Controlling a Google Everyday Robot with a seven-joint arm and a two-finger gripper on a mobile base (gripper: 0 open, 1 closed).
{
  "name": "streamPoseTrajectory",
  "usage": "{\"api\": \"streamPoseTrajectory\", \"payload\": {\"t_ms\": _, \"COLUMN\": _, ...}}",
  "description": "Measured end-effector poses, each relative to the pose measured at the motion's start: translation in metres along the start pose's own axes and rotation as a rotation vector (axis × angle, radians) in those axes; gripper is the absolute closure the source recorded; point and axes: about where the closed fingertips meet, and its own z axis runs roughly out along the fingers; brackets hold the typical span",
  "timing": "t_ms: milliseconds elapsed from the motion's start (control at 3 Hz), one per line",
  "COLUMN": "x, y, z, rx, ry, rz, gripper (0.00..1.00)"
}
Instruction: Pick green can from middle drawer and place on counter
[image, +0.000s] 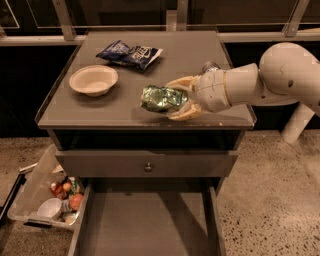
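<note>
The green can (161, 98) lies on its side between the fingers of my gripper (176, 99), held just over the front right part of the counter (185, 55). The gripper is shut on the can, one pale finger above it and one below. The arm reaches in from the right. The middle drawer (145, 225) is pulled out below, its grey floor bare.
A cream bowl (93, 79) sits at the counter's left. A blue chip bag (130, 52) lies at the back. A silver can (210, 66) shows partly behind the wrist. A closed drawer front with a knob (148, 167) is above the open drawer. A clear bin of items (47, 200) stands on the floor at left.
</note>
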Motion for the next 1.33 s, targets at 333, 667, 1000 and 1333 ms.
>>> {"api": "streamPoseTrajectory", "payload": {"t_ms": 333, "x": 0.001, "y": -0.025, "z": 0.025, "rx": -0.021, "ry": -0.09, "rz": 0.064, "gripper": 1.0}}
{"api": "streamPoseTrajectory", "payload": {"t_ms": 667, "x": 0.011, "y": -0.039, "z": 0.027, "rx": 0.015, "ry": -0.044, "rz": 0.161, "gripper": 1.0}}
{"api": "streamPoseTrajectory", "payload": {"t_ms": 1000, "x": 0.028, "y": -0.056, "z": 0.02, "rx": 0.131, "ry": 0.055, "rz": 0.277, "gripper": 1.0}}
{"api": "streamPoseTrajectory", "payload": {"t_ms": 1333, "x": 0.041, "y": -0.065, "z": 0.013, "rx": 0.206, "ry": 0.112, "rz": 0.346, "gripper": 1.0}}
